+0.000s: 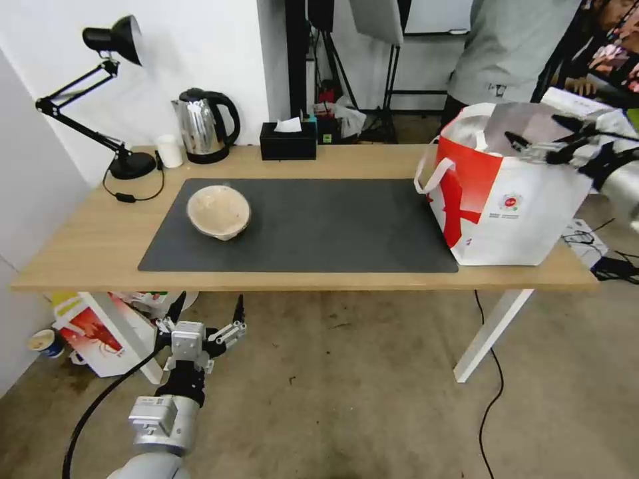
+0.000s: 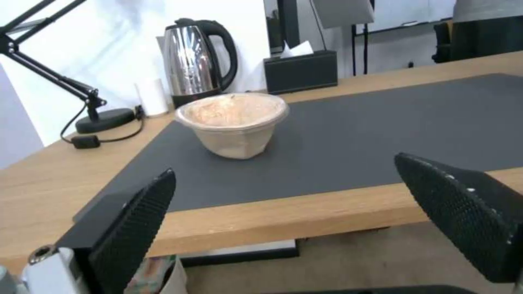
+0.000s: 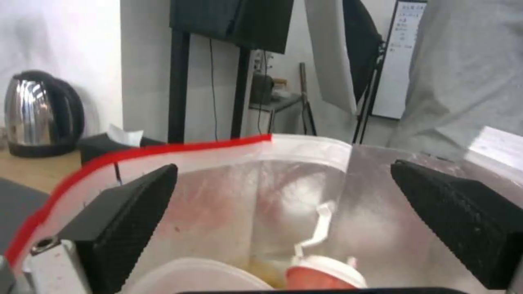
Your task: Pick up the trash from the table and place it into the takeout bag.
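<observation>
Table: long light-wood top with a dark grey mat across its middle; you work off its edges.
Takeout bag: stands upright at the table's right end, on the mat's right edge, mouth open. Its foil-lined walls look soft, so expect them to give if you brush the rim.
Inside the bag: the right wrist view shows you the white plastic bowl and the red cup with its lid and straw, side by side at the bottom.
Beige paper bowl: the one piece of trash left out, upright on the mat's left part, nearer the back edge than the front. Judge it light, thin-walled and easy to crush; it looks empty. Pinch one wall at the rim gently, a finger inside and one outside.
Right gripper: over the bag's open mouth, fingers spread wide, holding nothing.
Left gripper: low, in front of the table's front edge, below the bowl's side; fingers wide apart, empty.
</observation>
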Available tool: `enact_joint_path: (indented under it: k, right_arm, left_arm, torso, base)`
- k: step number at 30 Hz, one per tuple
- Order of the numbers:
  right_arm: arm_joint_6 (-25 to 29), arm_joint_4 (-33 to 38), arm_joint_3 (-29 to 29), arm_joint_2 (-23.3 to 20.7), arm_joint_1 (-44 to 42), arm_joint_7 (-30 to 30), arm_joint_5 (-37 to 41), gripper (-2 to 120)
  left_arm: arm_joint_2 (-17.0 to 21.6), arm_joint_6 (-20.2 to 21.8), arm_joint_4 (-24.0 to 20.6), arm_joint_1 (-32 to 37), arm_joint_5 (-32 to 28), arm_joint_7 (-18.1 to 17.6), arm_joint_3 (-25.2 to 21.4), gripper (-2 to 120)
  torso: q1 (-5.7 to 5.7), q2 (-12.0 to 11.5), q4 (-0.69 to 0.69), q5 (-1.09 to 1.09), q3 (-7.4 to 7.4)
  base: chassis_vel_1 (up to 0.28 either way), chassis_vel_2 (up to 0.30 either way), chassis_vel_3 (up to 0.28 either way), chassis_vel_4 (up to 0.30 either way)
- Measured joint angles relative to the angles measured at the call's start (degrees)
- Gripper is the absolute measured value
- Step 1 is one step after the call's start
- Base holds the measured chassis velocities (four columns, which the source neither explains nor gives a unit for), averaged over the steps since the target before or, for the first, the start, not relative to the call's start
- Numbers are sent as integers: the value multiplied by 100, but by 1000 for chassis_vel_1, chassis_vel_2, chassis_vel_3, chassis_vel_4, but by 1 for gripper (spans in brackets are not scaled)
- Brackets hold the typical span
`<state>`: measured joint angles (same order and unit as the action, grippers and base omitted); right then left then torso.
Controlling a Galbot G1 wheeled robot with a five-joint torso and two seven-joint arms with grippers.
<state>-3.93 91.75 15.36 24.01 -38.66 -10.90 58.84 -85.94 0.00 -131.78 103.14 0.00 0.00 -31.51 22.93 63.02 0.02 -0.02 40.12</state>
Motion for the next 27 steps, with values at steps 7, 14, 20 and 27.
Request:
enact_joint_path:
  k: [7, 14, 20, 27]
  right_arm:
    - [-113, 808, 227, 58, -227, 655, 160, 100]
    - [-115, 1506, 506, 4, -356, 1202, 506, 100]
    - [-116, 2127, 869, -312, -375, 1576, 953, 100]
    - [-240, 2988, 1195, -566, -543, 2770, 1308, 100]
  left_arm:
    - [0, 0, 0, 0, 0, 0, 0, 100]
    - [0, 0, 0, 0, 0, 0, 0, 100]
    - [0, 0, 0, 0, 0, 0, 0, 100]
    - [0, 0, 0, 0, 0, 0, 0, 100]
  torso:
    - [-1, 0, -2, 1, -1]
    - [0, 0, -2, 1, -1]
    - [-1, 0, -2, 0, -1]
    - [-2, 1, -2, 0, -1]
  base:
    - [0, 0, 0, 0]
    - [0, 0, 0, 0]
    - [0, 0, 0, 0]
    - [0, 0, 0, 0]
